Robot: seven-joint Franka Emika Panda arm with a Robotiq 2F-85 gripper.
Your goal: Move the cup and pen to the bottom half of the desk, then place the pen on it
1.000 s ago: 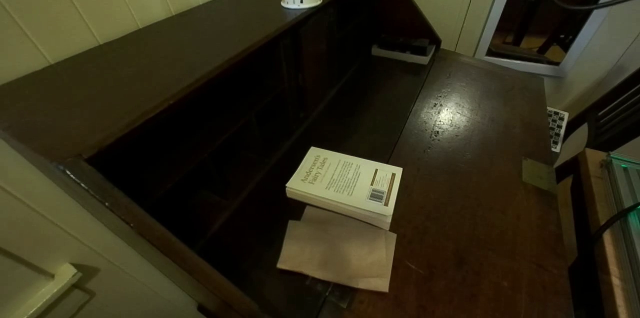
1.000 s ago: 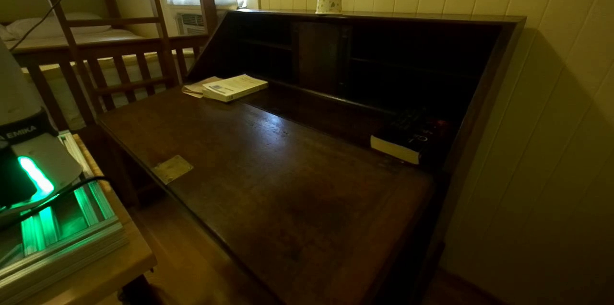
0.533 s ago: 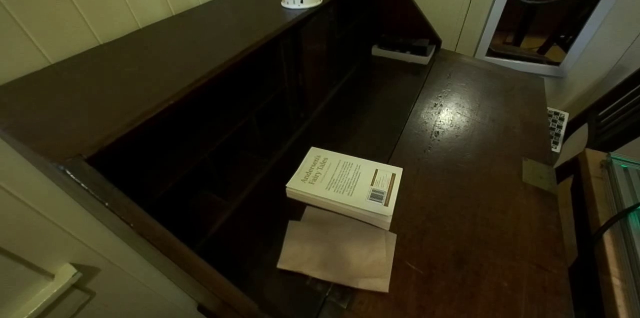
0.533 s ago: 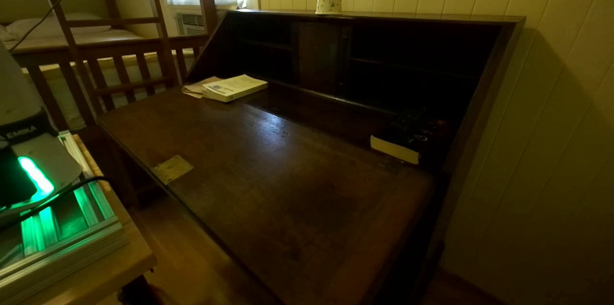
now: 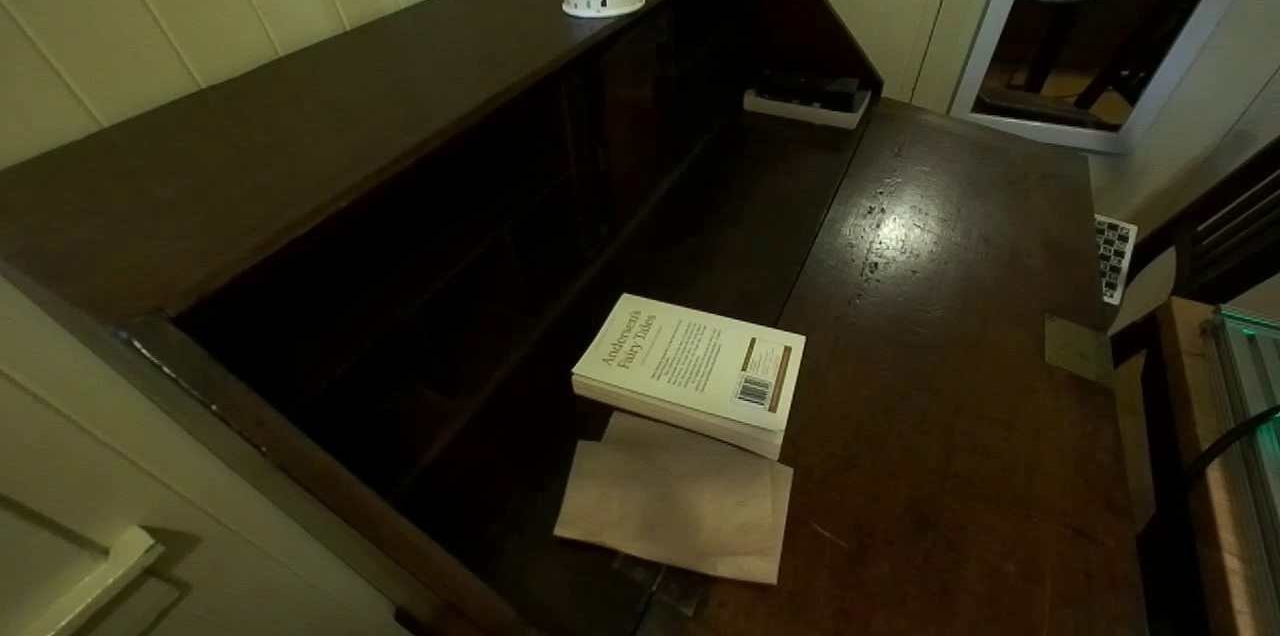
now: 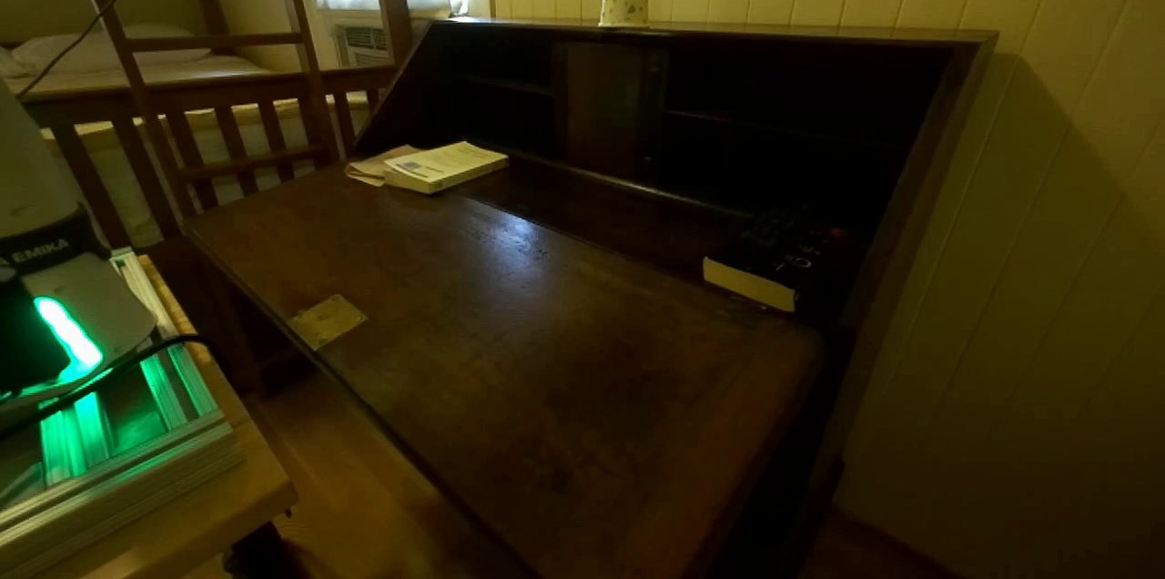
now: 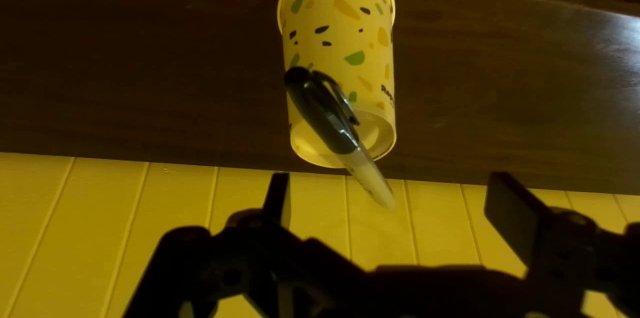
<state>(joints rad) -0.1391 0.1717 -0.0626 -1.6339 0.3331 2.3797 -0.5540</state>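
One black gripper (image 7: 390, 183), two flat-padded fingers (image 7: 517, 218) spread wide apart, unclenched. Near fingertips, one slim marker pen (image 7: 332, 123), glossy black clipped cap, smooth pale barrel, lies across the base of one upside-down white tapered paper cup (image 7: 335, 53), multicoloured flecks. Below tool: one dark brown glossy wooden desk (image 6: 546, 360); cup's rim rests on its raised ledge (image 7: 150, 58). Well away from tool, lower down, sit one white paperback book (image 5: 690, 366) and one thick black-covered book (image 6: 774, 259); tan paper (image 5: 680, 506) at the white one's edge, sheet count unclear.
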